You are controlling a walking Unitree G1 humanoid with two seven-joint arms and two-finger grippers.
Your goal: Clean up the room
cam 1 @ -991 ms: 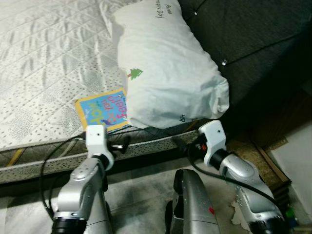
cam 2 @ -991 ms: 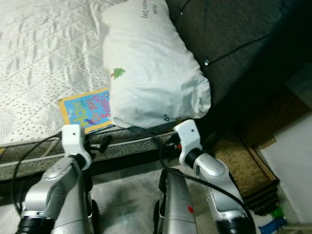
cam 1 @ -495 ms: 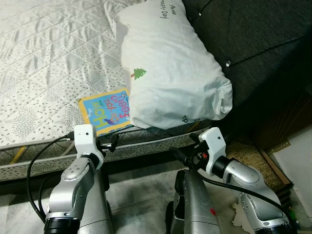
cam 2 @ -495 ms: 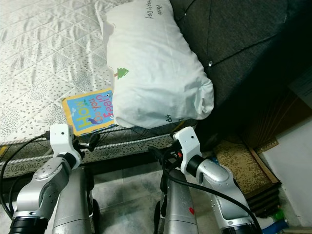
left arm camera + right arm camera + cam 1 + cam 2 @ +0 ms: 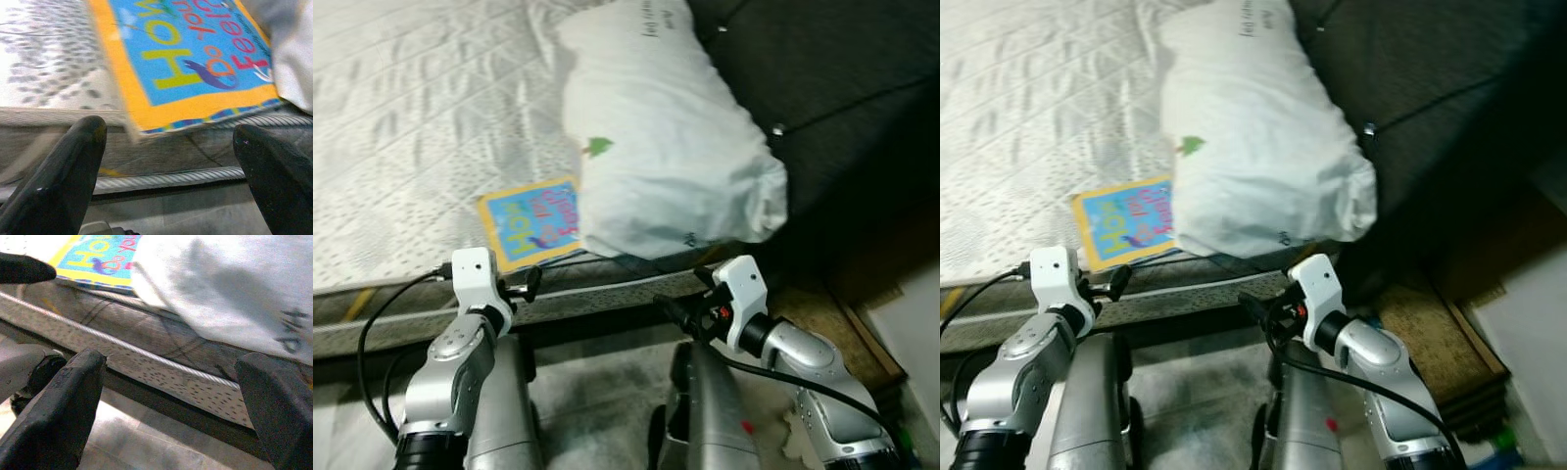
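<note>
The bed (image 5: 401,117) is seen first, its quilted grey-white mattress spread wide and the near edge trimmed with piping. Beside it a dark upholstered headboard (image 5: 842,88) is set, and against that a big white pillow (image 5: 666,147) is slumped, its lower end bulging over the near edge of the mattress. A children's book (image 5: 530,220) with an orange border and blue cover is found flat at that near edge, one side tucked just under the pillow, one corner jutting slightly past the edge. The book is judged to be light, stiff and thin, with a glossy cover likely to be slippery; the overhanging corner and the free long side are reckoned the best places to be pinched, since a flat cover pressed into soft bedding offers little purchase from above. The pillow is judged soft and bulky, and some drag on the book may be expected from it. Now to the jaws: the left gripper (image 5: 171,161) is held below and in front of the book's corner, fingers spread wide, nothing gripped and nothing touched. The right gripper (image 5: 171,396) is held low before the mattress edge under the pillow's end, fingers likewise spread wide, nothing held.
</note>
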